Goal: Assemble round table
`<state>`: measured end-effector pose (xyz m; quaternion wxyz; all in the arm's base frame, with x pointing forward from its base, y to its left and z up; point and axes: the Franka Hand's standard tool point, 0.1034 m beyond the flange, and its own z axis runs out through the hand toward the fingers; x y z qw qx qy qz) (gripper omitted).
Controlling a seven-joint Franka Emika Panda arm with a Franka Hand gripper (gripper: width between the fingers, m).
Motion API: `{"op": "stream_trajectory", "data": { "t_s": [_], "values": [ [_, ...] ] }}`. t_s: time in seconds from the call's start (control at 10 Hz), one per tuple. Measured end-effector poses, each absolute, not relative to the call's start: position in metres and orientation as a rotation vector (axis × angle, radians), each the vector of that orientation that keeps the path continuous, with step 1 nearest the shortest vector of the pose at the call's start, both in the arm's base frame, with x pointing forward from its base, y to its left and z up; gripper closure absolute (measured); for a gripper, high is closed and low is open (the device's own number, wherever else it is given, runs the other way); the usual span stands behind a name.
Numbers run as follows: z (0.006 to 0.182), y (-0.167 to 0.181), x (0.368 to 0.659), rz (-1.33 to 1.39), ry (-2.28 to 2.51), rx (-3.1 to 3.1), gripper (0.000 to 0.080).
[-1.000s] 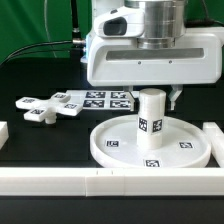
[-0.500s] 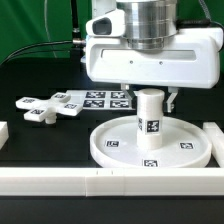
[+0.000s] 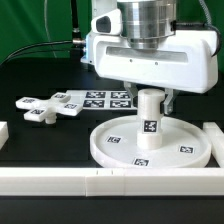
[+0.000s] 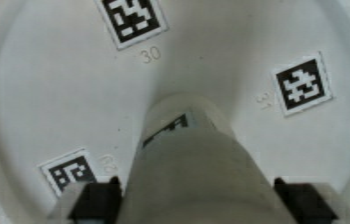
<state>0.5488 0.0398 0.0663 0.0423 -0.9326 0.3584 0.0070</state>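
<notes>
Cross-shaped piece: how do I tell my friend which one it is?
Find the big round disc in front. Look to the exterior view's left of it, where the cross-shaped piece lies flat. It alone has four short arms; the marker board next to it is a flat rectangle.

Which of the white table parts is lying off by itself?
The cross-shaped piece, flat at the exterior view's left; the cylinder stands upright on the round disc under the gripper.

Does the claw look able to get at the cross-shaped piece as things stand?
Probably not right away: the claw straddles the cylinder standing on the disc, fingers seemingly pressed against it. The cross-shaped piece itself lies uncovered on the table, so after releasing and lifting, the way looks free.
</notes>
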Motion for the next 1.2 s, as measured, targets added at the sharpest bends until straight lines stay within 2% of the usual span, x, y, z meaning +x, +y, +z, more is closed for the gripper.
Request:
{"op": "stream_trajectory", "data": {
  "t_s": [0.3,0.5,0.6,0.7,0.9,1.2],
  "values": [
    [0.066,0.04,0.549,0.035,1.279,-2.767,0.0392],
    [0.067,0.042,0.549,0.034,1.246,-2.784,0.0196],
    [0.072,0.047,0.551,0.016,1.126,-2.841,0.0196],
    [0.08,0.051,0.552,0.003,0.989,-2.89,0.0159],
    [0.093,0.052,0.552,0.015,0.929,-2.906,0.0152],
    [0.089,0.053,0.55,0.022,0.918,-2.911,0.015]
  ]
}}
